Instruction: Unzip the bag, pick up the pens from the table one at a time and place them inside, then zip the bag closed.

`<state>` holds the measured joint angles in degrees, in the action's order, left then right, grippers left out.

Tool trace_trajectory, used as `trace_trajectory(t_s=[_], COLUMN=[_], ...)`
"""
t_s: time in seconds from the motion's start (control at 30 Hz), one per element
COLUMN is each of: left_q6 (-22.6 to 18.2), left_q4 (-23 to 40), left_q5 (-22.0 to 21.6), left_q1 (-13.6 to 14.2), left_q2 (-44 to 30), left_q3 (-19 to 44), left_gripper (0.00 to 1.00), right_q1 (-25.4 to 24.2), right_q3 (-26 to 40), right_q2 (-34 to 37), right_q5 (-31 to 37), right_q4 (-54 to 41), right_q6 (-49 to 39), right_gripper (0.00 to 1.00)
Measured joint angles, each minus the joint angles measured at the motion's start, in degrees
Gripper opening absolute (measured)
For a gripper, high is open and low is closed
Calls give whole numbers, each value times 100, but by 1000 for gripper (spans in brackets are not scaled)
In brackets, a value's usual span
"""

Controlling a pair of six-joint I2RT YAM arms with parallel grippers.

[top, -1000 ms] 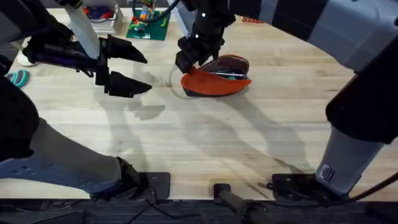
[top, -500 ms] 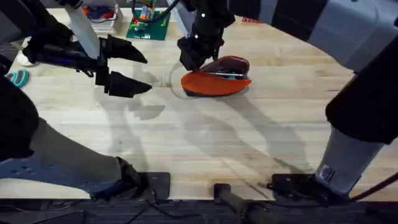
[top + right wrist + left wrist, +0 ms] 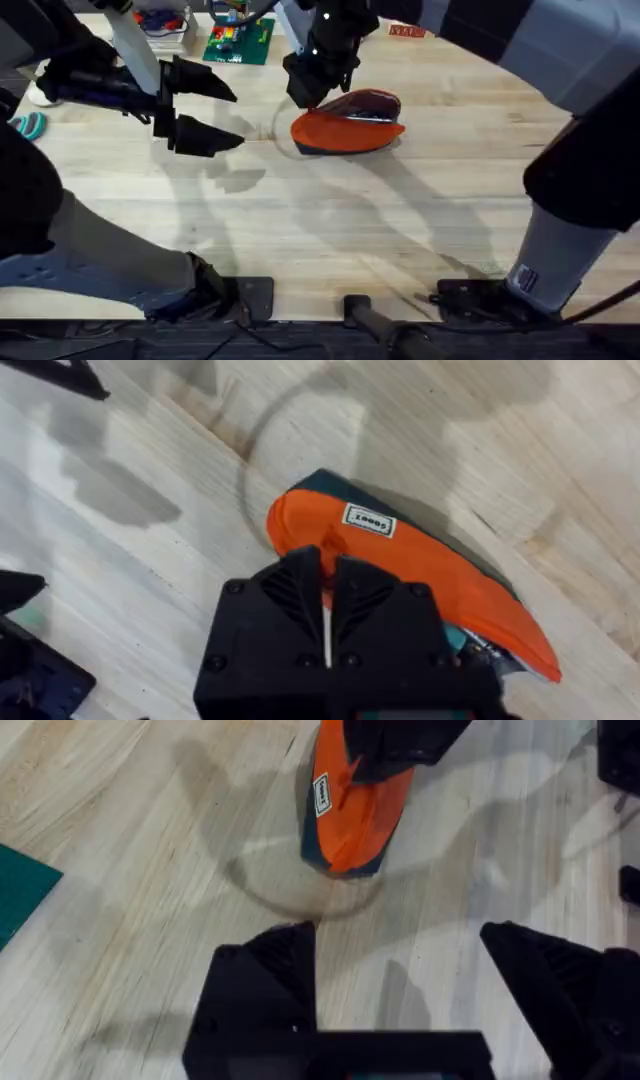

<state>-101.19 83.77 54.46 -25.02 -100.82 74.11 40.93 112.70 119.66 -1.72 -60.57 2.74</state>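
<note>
Two black grippers over the pale plank table (image 3: pixel 330 230) — right gripper (image 3: pixel 327 582) pressed together at the soft orange pouch (image 3: pixel 345 128), left gripper (image 3: pixel 228 118) spread wide, well apart

A robotics lab or test workspace. A pale wooden plank surface (image 3: pixel 330 220) with visible grain carries two dark robot arms, their bases clamped at its near edge. Beyond the left arm, at the surface's far edge, sits a green board (image 3: pixel 240 40) holding small colourful pieces, beside a white container (image 3: pixel 165 25).

Bright, even light — soft shadows on table (image 3: pixel 330 220).
</note>
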Motion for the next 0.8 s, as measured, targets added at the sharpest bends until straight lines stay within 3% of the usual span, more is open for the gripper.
trace_trajectory(t_s=[0.8], left_q6=[0], left_q4=[0], left_q5=[0], left_q1=[0], left_q2=[0], left_q3=[0], left_gripper=[992], right_q1=[0], right_q3=[94], right_q2=[0], right_q5=[0], right_q4=[-149], right_q6=[0], right_gripper=[32])
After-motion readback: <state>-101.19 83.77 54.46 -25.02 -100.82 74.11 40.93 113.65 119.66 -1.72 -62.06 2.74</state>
